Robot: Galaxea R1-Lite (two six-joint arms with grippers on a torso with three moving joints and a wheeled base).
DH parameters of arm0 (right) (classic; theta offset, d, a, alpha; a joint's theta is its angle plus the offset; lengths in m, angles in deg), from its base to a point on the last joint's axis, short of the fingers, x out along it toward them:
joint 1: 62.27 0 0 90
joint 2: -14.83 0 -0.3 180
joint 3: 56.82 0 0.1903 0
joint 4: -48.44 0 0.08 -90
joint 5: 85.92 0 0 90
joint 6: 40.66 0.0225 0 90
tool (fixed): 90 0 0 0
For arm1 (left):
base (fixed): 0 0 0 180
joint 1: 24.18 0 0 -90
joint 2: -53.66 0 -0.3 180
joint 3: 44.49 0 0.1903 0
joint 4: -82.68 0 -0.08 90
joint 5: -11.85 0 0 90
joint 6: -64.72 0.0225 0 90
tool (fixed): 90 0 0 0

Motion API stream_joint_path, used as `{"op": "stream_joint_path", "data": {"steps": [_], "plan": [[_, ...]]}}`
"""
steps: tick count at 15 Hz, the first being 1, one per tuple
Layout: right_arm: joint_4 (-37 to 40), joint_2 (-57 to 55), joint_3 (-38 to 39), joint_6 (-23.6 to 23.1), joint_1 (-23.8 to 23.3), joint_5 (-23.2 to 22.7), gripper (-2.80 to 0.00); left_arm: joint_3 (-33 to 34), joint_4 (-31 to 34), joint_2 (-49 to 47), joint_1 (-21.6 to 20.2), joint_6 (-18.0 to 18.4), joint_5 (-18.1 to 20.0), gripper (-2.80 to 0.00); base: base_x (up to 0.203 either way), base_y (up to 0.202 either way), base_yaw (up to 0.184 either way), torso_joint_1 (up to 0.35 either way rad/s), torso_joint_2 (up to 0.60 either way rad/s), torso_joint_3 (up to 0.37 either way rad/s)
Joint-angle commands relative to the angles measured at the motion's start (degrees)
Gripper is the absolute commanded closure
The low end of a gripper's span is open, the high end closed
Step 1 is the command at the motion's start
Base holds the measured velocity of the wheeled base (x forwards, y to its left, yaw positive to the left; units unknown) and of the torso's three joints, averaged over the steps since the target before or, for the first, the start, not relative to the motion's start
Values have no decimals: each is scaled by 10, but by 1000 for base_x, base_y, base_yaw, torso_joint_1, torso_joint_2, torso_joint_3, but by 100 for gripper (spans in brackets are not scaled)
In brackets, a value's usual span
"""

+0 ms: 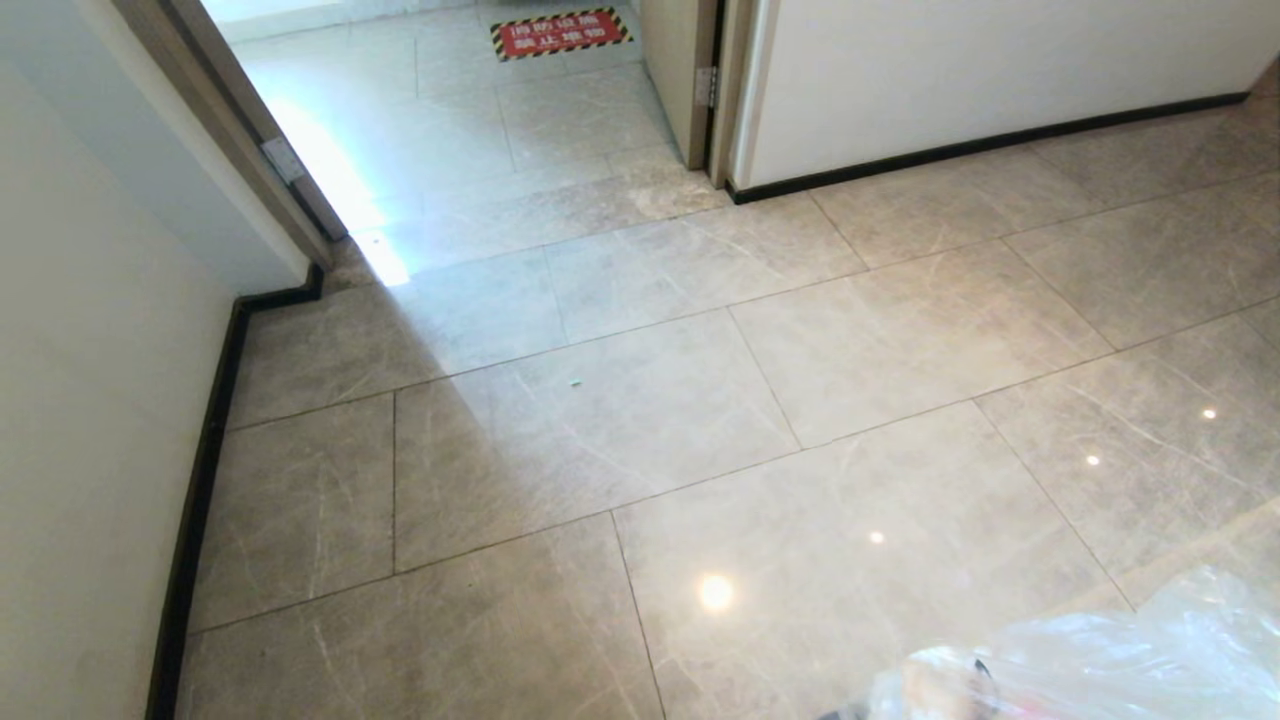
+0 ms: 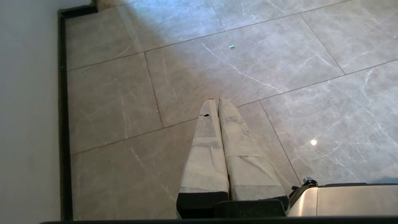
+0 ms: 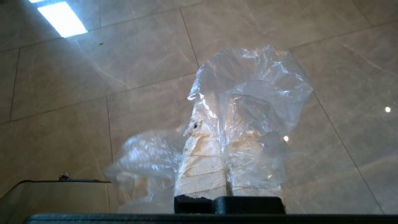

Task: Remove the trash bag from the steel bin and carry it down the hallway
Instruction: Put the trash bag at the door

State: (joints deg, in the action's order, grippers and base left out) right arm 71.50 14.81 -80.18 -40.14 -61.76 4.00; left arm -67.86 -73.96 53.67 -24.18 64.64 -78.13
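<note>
At the near right edge of the head view, the trash bag (image 1: 1110,650) shows as a crinkled mass of clear plastic over the floor, with something dark and a hint of red showing through its near edge. In the right wrist view the right end effector (image 3: 217,124) is clenched on this bag (image 3: 248,102), its two tape-wrapped fingers (image 3: 202,161) pressed together with plastic pinched between them; the film billows up and over the fingertips and hangs down to either side. The left end effector (image 2: 216,100) is clenched too, grasping nothing, its wrapped fingers (image 2: 205,149) meeting at the tips above bare tile.

Beyond the bag the hallway floor (image 1: 620,430) spreads out in large glossy grey-beige tiles, with a tiny green speck (image 1: 575,381) lying on one. A white wall (image 1: 90,420) with black skirting (image 1: 195,500) runs along the left. Farther off, an open doorway (image 1: 470,120) lets in bright light, and a red warning sign with striped border (image 1: 560,32) lies on the floor past it. A second white wall (image 1: 1000,70) stands at the far right.
</note>
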Motion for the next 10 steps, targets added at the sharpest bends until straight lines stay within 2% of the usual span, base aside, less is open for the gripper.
{"op": "stream_joint_path", "data": {"steps": [1,3,10], "plan": [[-1,-1,0,0,0,0,0,0,0,0,0,0,0,0,0,0,0,0,0,0],[-1,-1,0,1,0,0,0,0,0,0,0,1,0,0,-2,-10,118,5,3,-2],[-1,-1,0,1,0,0,0,0,0,0,0,0,0,0,0,-9,174,0,1,1]]}}
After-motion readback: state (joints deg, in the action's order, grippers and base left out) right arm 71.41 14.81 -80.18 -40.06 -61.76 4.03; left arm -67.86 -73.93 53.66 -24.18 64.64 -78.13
